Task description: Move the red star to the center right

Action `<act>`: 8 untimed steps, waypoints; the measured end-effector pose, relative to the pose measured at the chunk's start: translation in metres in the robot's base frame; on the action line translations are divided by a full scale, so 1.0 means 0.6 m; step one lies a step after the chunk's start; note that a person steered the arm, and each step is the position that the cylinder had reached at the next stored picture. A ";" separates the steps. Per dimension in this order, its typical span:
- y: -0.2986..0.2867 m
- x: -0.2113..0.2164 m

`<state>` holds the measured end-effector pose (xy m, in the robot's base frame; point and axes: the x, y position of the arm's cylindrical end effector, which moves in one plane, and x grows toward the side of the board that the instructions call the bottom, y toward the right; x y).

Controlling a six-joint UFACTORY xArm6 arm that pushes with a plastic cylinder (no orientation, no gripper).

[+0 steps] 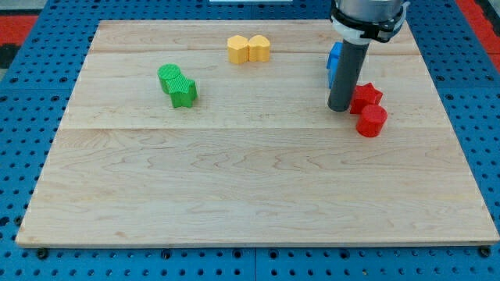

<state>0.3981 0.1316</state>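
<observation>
The red star (366, 96) lies on the wooden board (250, 187) at the view's right, a little above mid-height. My tip (339, 108) rests on the board touching the star's left side. A red cylinder-like block (372, 121) sits just below and right of the star, touching it. A blue block (333, 61) shows partly behind my rod, above the star; its shape is hidden.
Two yellow blocks (248, 48) sit side by side at the top centre. Two green blocks (177, 84) touch each other at the upper left. The board lies on a blue perforated table (31, 117).
</observation>
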 end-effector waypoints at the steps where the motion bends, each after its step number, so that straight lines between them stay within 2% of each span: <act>1: 0.000 -0.018; 3: 0.000 -0.023; 6: 0.000 0.008; 8: 0.085 0.008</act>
<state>0.4028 0.1827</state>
